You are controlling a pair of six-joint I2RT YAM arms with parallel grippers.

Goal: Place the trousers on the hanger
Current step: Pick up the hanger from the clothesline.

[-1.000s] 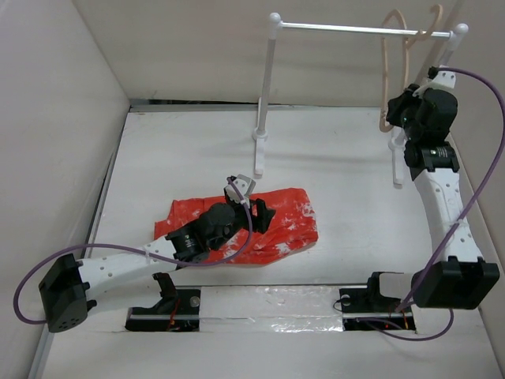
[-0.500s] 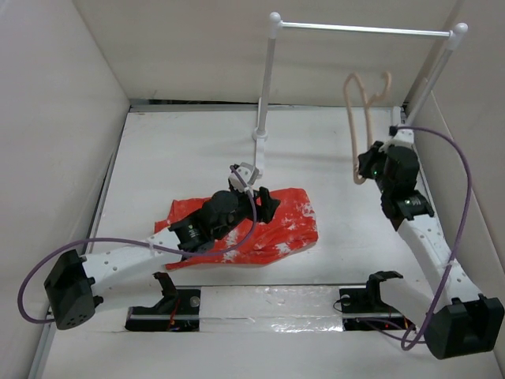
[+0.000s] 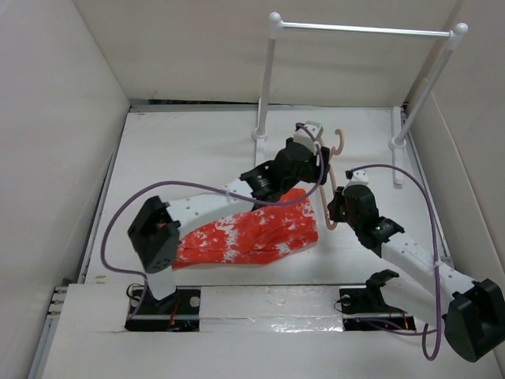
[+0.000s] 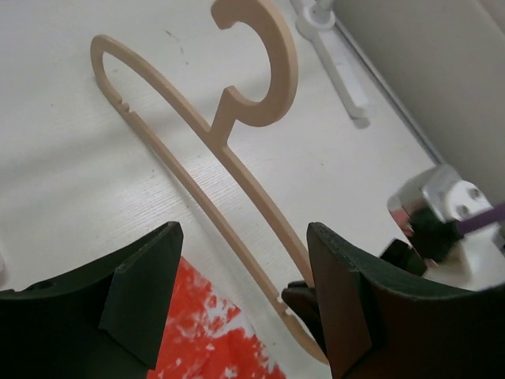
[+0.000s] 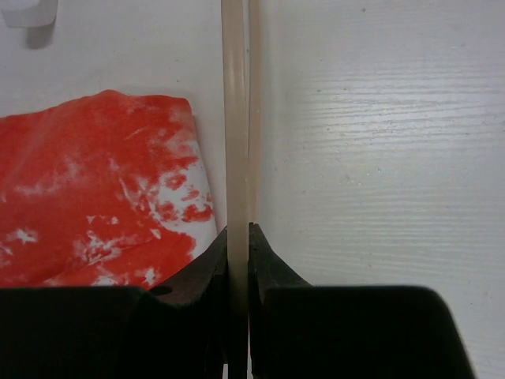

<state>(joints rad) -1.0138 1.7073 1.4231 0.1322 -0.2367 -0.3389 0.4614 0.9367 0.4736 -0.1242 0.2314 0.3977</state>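
My right claw pinches the hanger beside the trousers edge, open table rightward; my left claw hangs wide, empty.

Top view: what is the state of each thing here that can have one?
trousers: lying rumpled on the table, not on the hanger.
hanger: off the rail, gripped by the right tool.
left tool: open, empty, by the hanger's hook.
right tool: shut on the hanger.
rail: upright, nothing hanging on it.
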